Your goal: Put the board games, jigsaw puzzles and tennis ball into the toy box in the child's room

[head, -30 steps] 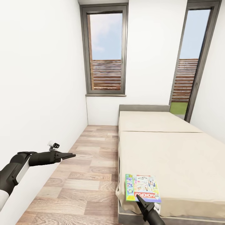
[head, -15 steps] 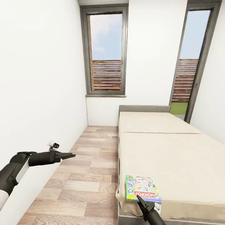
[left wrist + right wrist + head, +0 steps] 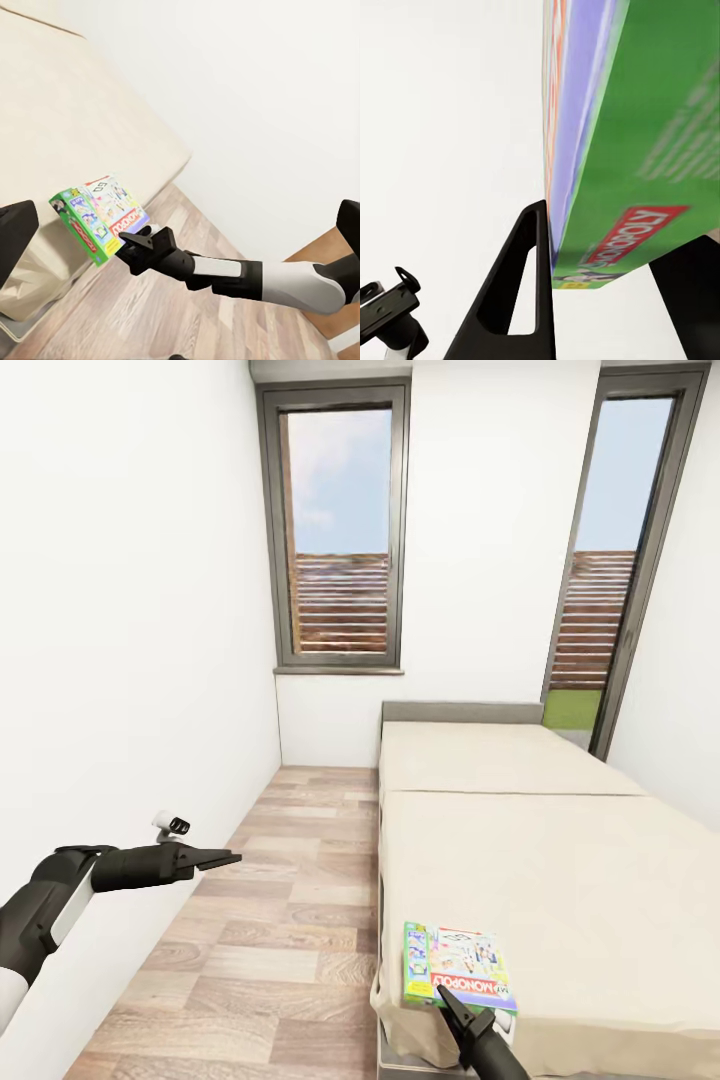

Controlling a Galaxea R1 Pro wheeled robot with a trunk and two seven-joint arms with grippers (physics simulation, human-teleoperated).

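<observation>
The right gripper is holding a Monopoly board game [image 3: 456,963] above the bed's cream mattress, over the near corner, right at the gripper [image 3: 447,1000] tips.

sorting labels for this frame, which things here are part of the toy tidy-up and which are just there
Job: Monopoly board game, gripped at its edge by the right gripper; bed it is held above.

Just there: windows, wood floor, white wall, left gripper held shut over the floor.

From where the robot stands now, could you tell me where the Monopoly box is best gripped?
Probably by its near short edge, coming in level from the foot of the bed. The Monopoly box is held up above the corner, and the right gripper already straddles that thin edge.
</observation>
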